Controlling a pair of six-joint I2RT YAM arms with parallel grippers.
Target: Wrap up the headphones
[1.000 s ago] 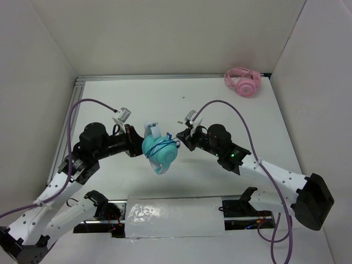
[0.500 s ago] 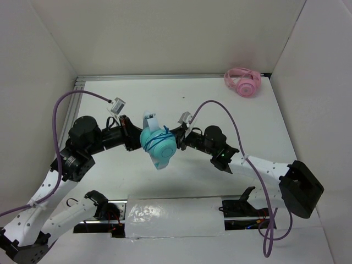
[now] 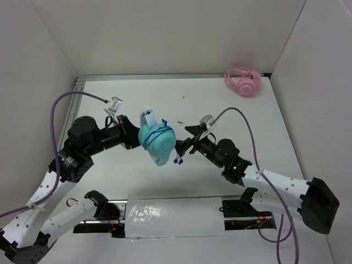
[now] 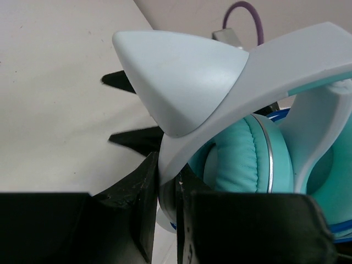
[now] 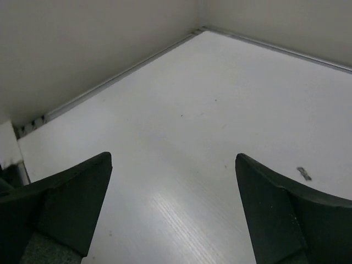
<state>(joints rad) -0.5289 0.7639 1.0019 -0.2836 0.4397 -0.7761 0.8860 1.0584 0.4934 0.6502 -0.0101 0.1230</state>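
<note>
While the left gripper [image 4: 165, 184] pinches the headphones [image 3: 158, 142], the right gripper [image 5: 173, 159] gapes empty; wrapping looks nearly done, and the dangling cable ends want tucking.

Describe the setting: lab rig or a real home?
Likely a lab test cell: a white table boxed in by blank white walls, the left arm and right arm mounted at its near edge, and only headphones and pink headphones as props.
</note>
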